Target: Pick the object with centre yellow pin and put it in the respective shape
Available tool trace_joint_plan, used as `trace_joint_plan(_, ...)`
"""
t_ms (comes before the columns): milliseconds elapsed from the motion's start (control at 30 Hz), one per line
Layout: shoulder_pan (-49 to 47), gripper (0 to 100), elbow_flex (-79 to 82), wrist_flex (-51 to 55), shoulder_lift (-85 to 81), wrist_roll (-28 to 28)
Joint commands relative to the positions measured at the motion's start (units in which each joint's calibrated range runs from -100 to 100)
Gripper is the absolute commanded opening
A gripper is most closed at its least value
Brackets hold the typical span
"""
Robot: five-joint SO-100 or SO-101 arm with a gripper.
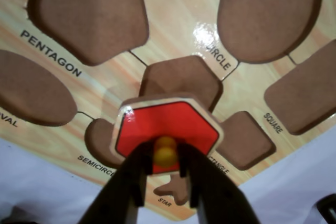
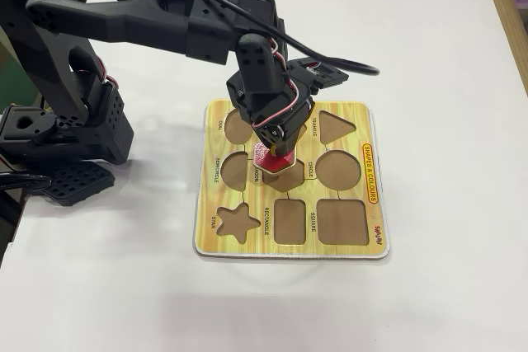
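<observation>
A white table (image 2: 445, 55) is seen in the fixed view, with a black arm (image 2: 148, 18) reaching in from the left over a yellow wood-grain board (image 2: 373, 228). The board is cut with brown recesses, and each is labelled in dark capitals: PENTAGON, CIRCLE, SQUARE, SEMICIRCLE, STAR and the end of OVAL can be read in the wrist view, while TRIANGLE and RECTANGLE are legible in the fixed view. A yellow strip along the board's right edge is printed SHAPES & COLOURS (a smaller mark at the lower right corner is too small to read).

The hexagon cutout (image 1: 181, 80) lies at the board's middle, between the pentagon cutout (image 1: 89, 11) and the circle cutout (image 1: 265, 14). Its own label is hidden.

The piece (image 1: 168, 127) is a small flat red hexagon with a pale edge and a glossy face, and a little round yellow knob (image 1: 166, 150) stands at its centre. It is held above the board, overlapping the near edge of the hexagon cutout in the wrist view and not seated in it; the far part of the recess is left uncovered.

The gripper (image 1: 166, 153) is closed narrowly on the knob, with one dark finger (image 1: 137, 174) pressed to either side of it and the red face spread out beyond the tips.
</observation>
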Motion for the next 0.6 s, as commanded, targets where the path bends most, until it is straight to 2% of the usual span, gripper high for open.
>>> trace_joint_plan(0, -0.12, 4, -3.06, -0.87, -1.0, -0.18)
trace_joint_plan(167, -0.02, 4, -3.06, -4.33, -0.24, -0.18)
trace_joint_plan(567, -0.02, 4, -4.77, -4.41, 3.94, -0.23)
